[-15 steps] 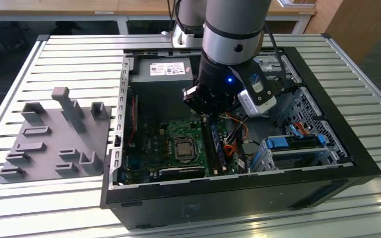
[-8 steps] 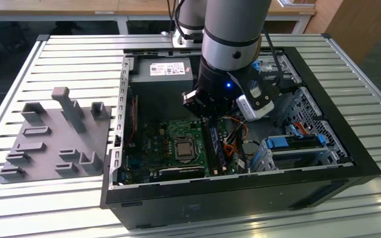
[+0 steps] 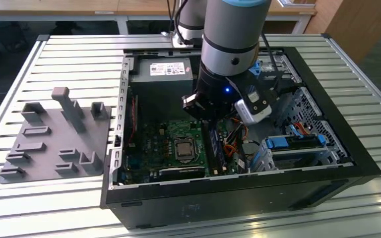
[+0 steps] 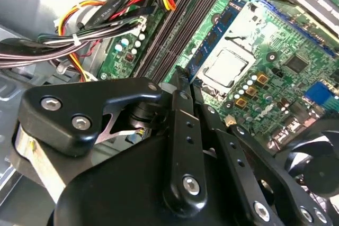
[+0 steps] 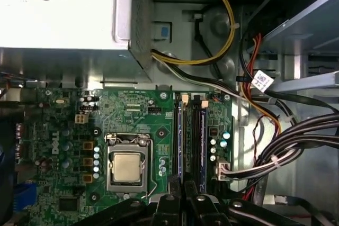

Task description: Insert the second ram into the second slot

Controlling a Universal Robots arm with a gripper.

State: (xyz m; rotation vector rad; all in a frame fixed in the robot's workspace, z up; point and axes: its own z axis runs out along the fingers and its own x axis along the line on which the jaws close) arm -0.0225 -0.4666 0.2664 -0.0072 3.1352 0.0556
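The second ram [image 4: 214,33] is a thin blue board held on edge, running along the dark memory slots [image 4: 172,27] on the side of the CPU socket [image 4: 225,68]. My gripper [image 4: 185,78] is shut on its near end, black fingers [image 4: 180,125] on either side. In the first wrist view the ram [image 5: 179,136] shows edge-on as a blue line beside the black slots [image 5: 190,136], leading to the gripper [image 5: 184,191]. Another blue edge [image 5: 203,136] lies at the slots' far side. I cannot tell whether the ram is seated. In the exterior view the gripper [image 3: 208,121] is low inside the open computer case [image 3: 349,148].
A grey power supply [image 3: 160,69] sits at the case's back. Cable bundles [image 5: 286,146] crowd the side of the slots away from the socket. Drive bays with blue brackets [image 3: 293,143] fill the exterior view's right. A grey fixture plate [image 3: 51,139] lies on the slatted table.
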